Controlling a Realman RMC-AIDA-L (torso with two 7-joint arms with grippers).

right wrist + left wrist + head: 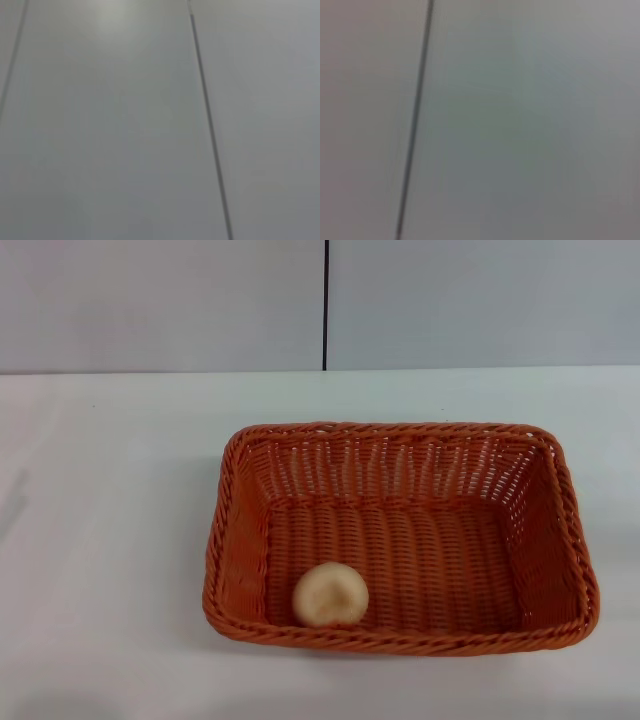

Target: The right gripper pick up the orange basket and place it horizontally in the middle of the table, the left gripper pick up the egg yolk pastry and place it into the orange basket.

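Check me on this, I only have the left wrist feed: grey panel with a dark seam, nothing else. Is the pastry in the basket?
Observer: Yes. Head view shows the egg yolk pastry inside the orange basket, on its floor by the near wall.
Operator: Basket placement?
Observer: Long side across, roughly mid table.
Operator: Any gripper over it?
Observer: None. Neither gripper appears in any view; the right wrist view shows only grey panels.
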